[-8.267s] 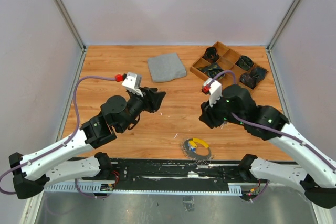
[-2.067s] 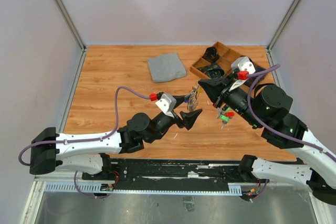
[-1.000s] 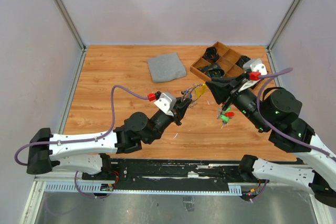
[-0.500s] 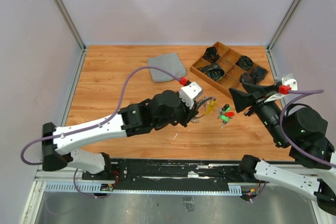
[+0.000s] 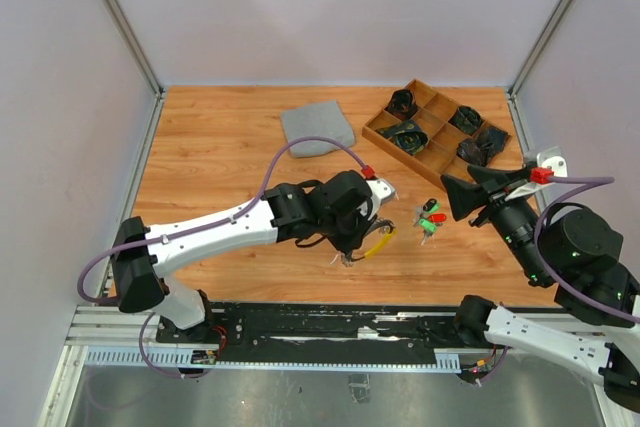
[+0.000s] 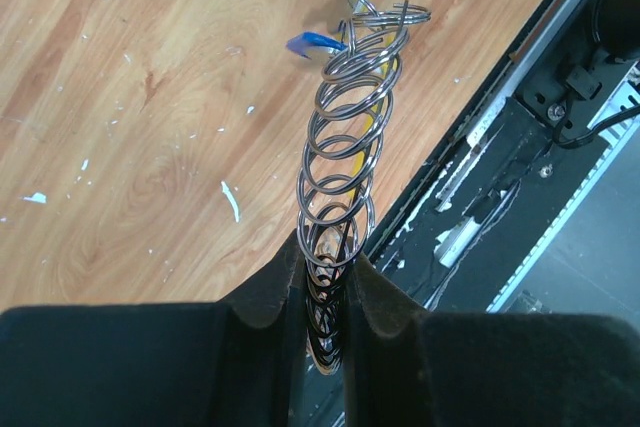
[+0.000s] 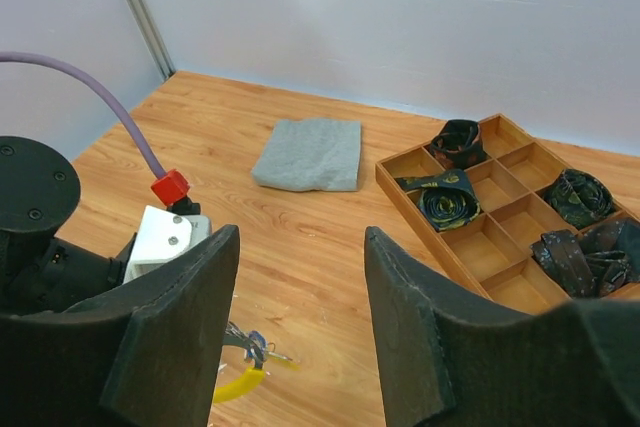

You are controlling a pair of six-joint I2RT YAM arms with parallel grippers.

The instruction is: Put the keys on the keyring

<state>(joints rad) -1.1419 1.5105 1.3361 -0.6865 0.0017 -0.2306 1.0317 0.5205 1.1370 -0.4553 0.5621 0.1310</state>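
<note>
Close up, left wrist view: the left gripper point(image 6: 325, 272) has its fingers point(image 6: 265, 297) clamped on the near end of the keyring point(image 6: 345, 137). The ring reads as a run of overlapping wire loops stretching away over the table point(image 6: 130, 97). A blue key point(image 6: 312, 44) hangs at the far end, and a long curved yellow strip point(image 6: 374, 109) shows through the loops. A black rail point(image 6: 520, 147) runs along the table edge on the right. This view best shows the blue key and the loops themselves.

Right wrist view: the right gripper point(image 7: 300, 237) has its fingers point(image 7: 180, 337) standing wide apart with nothing between them. Beyond them lie a folded grey cloth point(image 7: 310, 154) and a wooden tray point(image 7: 425, 230) holding dark rolled strips point(image 7: 450, 200). The left arm's wrist is left of the gap, and the yellow strip's end shows low in it.

Top view: green and red keys point(image 5: 432, 219) lie loose on the table between the two grippers, seen in neither wrist view. The left arm reaches from its base across to the table's middle, wrist bent down toward the near edge, with the yellow strip dangling beside it. The right arm is folded back, its gripper pointing left, just right of the loose keys.
</note>
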